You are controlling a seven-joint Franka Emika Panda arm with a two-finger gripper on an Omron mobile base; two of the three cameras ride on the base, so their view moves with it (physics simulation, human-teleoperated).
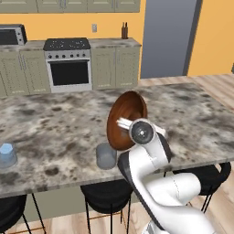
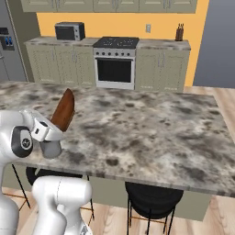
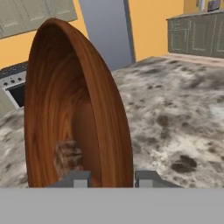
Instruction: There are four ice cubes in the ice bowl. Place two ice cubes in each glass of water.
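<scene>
My gripper point(image 3: 112, 177) is clamped on the ice bowl point(image 3: 74, 109) rim, bowl tipped nearly on edge above one glass point(image 1: 106, 156). Second glass point(image 1: 7, 154) well off to my left. Ice still visible in the bowl; can't tell if any landed.

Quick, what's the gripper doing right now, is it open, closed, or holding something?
Gripper: shut on the rim of the ice bowl, which it holds lifted and tipped on edge.
</scene>
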